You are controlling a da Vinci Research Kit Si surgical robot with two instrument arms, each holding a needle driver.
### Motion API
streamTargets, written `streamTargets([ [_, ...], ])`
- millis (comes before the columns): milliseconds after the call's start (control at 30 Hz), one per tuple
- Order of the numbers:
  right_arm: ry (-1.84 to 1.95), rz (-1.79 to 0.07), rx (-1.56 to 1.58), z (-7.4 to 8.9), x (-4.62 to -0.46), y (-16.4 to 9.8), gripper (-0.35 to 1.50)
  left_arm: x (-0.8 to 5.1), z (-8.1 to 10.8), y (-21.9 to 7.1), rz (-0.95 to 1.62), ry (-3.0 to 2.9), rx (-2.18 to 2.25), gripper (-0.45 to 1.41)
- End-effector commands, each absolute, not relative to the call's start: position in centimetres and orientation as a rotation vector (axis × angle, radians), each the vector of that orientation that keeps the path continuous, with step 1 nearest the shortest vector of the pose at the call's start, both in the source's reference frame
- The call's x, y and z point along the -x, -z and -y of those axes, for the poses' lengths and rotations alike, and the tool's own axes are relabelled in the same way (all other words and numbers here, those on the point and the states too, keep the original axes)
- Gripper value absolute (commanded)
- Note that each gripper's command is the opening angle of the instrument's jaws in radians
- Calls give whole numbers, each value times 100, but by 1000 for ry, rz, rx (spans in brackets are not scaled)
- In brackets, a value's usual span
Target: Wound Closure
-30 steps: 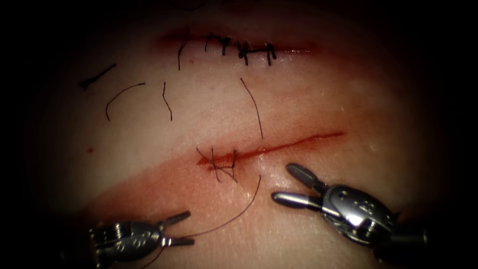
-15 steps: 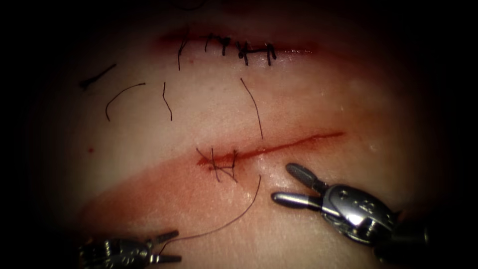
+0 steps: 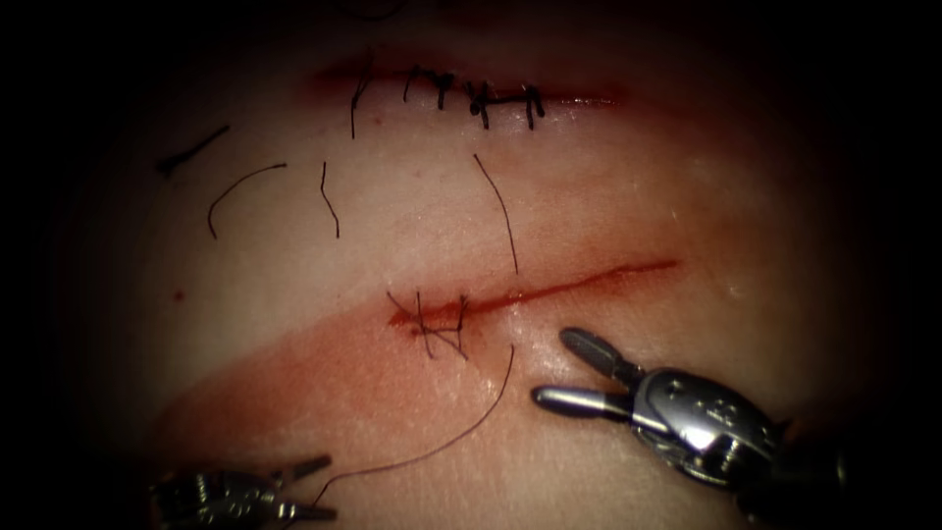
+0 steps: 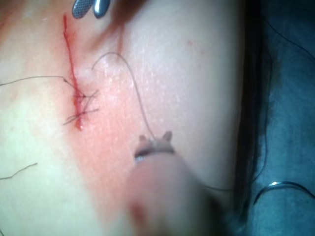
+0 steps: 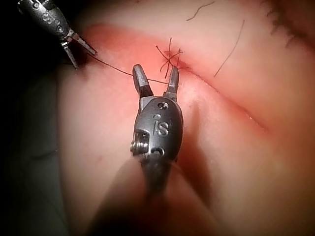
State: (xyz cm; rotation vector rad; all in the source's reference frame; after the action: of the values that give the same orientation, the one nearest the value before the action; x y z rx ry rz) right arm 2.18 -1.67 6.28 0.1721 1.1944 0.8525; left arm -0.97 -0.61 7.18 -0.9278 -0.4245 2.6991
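Observation:
The open cut [image 3: 579, 282] runs across the tissue [image 3: 628, 196], with a few stitches [image 3: 437, 324] at its left end. A dark thread [image 3: 456, 439] leaves the tissue just below the cut and curves down-left to my left tool [image 3: 329, 486], whose jaws stand apart with the thread running between them [image 4: 155, 137]. My right tool [image 3: 551, 366] hovers open just below the cut, right of the thread's exit, holding nothing [image 5: 155, 70]. A thin shiny arc [image 4: 275, 187], possibly the needle, lies on the blue cloth off the tissue.
A second, stitched cut [image 3: 471, 93] lies farther back. Several cut thread ends lie loose on the tissue, such as one at the left [image 3: 245, 186] and a longer one [image 3: 500, 211] above the open cut. Red fluid stains the tissue left of the stitches [image 3: 324, 368].
My left tool has drawn back down and to the left, and the stretch of thread between it and the tissue has grown longer. The right tool has barely moved.

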Motion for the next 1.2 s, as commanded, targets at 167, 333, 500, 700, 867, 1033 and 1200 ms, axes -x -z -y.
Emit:
streamTargets([
  [167, -852, -1190, -181, 175, -225, -633, 100, 108, 61, -733, 443, -2675, 990, -45],
  [333, -842, -1186, -176, 166, -220, -629, 96, 95, 62, -730, 431, -2683, 984, -45],
  [500, -800, -1177, -143, 135, -225, -631, 96, 100, 57, -704, 400, -2726, 997, -45],
  [700, -673, -1123, -232, 109, -263, -669, 105, 127, 30, -655, 351, -2752, 1062, -45],
  [867, -547, -1099, -303, 121, -289, -702, 86, 144, -6, -641, 306, -2736, 1128, -45],
  [1033, -460, -1086, -360, 132, -298, -721, 81, 151, -40, -632, 265, -2693, 1184, -45],
  [1200, -380, -1088, -395, 130, -287, -726, 19, 152, -81, -628, 242, -2647, 1224, -45],
])
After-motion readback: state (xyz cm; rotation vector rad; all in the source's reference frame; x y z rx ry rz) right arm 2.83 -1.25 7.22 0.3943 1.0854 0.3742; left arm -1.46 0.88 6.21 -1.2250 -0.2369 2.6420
